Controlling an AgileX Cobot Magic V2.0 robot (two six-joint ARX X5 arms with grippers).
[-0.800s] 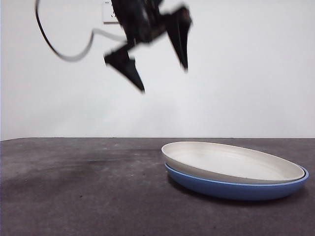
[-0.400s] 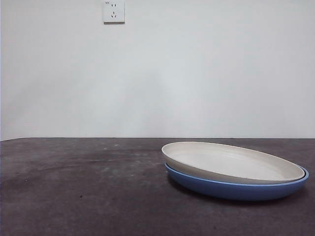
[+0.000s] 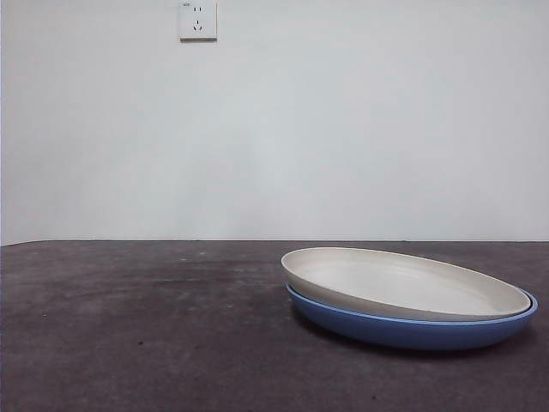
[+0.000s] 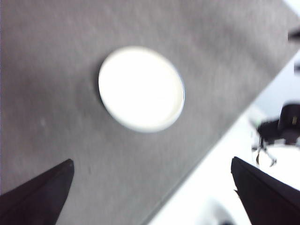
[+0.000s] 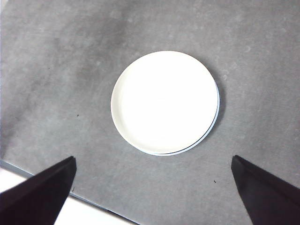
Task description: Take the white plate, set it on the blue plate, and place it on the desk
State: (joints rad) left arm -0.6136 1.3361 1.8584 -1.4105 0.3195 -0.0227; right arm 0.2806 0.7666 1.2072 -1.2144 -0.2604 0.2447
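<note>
Cream-white plate (image 3: 403,283) sits nested on the blue plate (image 3: 412,330), offset slightly, on the dark desk (image 3: 146,335). Left gripper (image 4: 152,187) and right gripper (image 5: 152,187) hang high above — jaws spread wide, holding nothing.

The cream white plate (image 3: 403,283) sits nested, slightly tilted, on the blue plate (image 3: 412,330) on the desk (image 3: 137,326).

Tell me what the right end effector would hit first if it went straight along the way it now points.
Probably the white plate, stacked on the blue plate; it sits about centred ahead of the open right end effector. Depth is unclear.
</note>
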